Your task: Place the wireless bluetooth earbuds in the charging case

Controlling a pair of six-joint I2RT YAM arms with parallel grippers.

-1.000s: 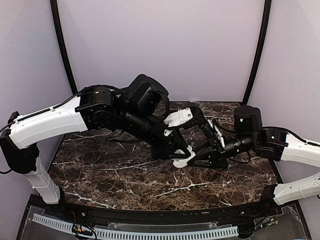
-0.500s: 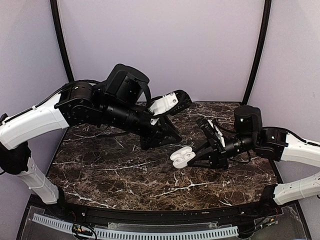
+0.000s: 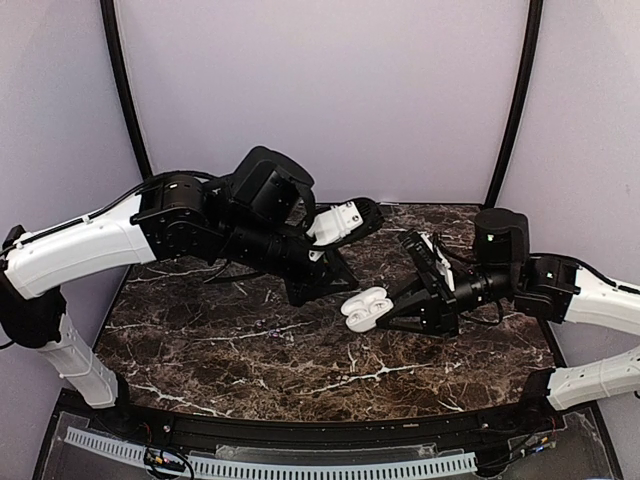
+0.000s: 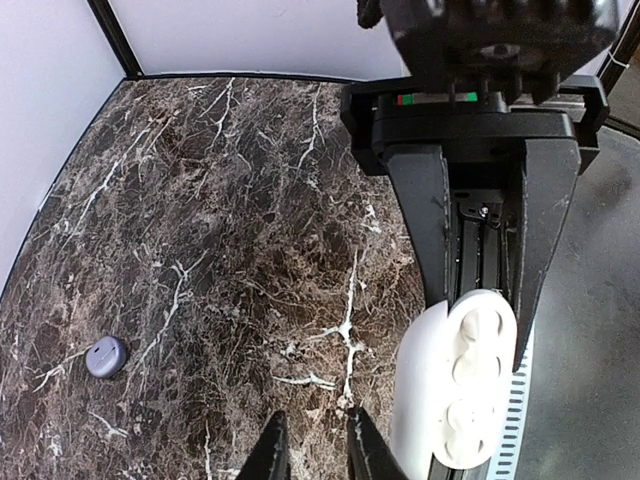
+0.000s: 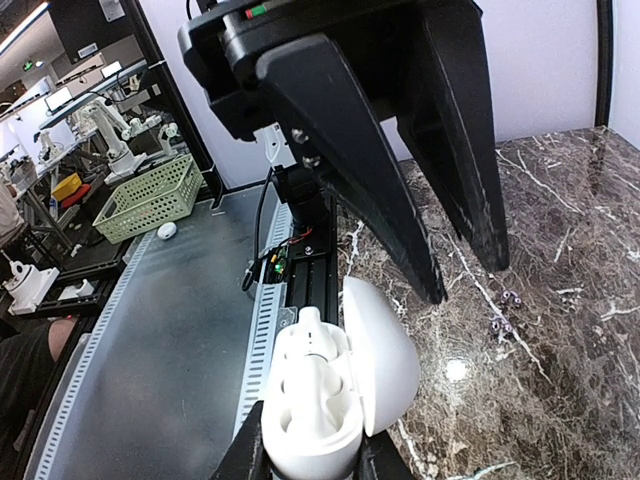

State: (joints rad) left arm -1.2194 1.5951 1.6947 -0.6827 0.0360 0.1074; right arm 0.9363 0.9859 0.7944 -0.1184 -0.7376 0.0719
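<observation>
**Case open in right gripper, left gripper beside it**

The right gripper (image 5: 310, 455) is clamped on the base of the case (image 5: 335, 385), one finger on either side. The case is pale, almost white, and its lid stands hinged open. In the top view it hangs above the marble table (image 3: 230, 350), a little right of the frame's centre. It sits at the end of the right arm, which reaches in from the right edge.

In the left wrist view the case fills the lower right, with its two wells (image 4: 478, 335) facing the camera. The right gripper's black fingers run down to it from the top of the frame. Rounded white forms show in the wells; whether they are earbuds cannot be told.

The left gripper (image 4: 316, 445) shows at the bottom edge of its own view, just left of the case and apart from it. Its fingers stand narrowly apart, with marble showing through the gap. In the top view the left arm stretches from the left edge toward the middle.

A small lavender disc (image 4: 105, 356) lies on the table at the lower left of the left wrist view, well apart from the case.
</observation>
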